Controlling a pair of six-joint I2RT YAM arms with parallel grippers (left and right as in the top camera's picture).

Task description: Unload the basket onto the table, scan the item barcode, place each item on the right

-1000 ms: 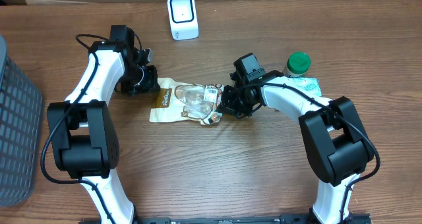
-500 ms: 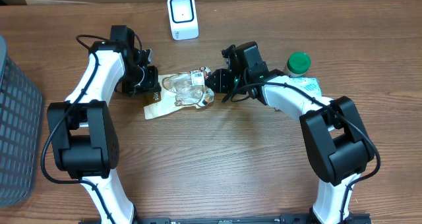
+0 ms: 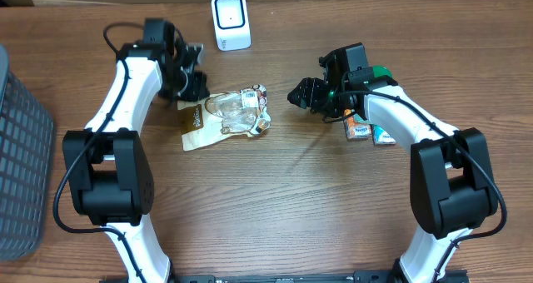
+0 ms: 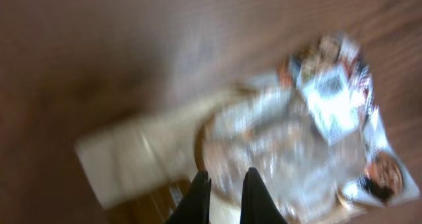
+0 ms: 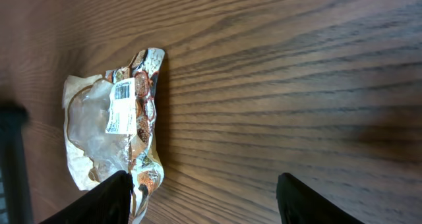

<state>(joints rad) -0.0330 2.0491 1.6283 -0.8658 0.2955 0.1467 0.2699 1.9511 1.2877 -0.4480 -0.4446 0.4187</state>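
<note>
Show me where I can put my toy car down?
The wide bare tabletop below the snack bag in the overhead view is free. So is the gap between the white scanner and the right tool. Crowded: around the cartons and green-capped bottle, and where the left tool sits by the bag.

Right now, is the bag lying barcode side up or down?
Up. The bag shows its white barcode label on top in the right wrist view.

No legible text: white barcode sticker (image 5: 120, 107) on the clear packet (image 5: 99, 128), print too small.
</note>
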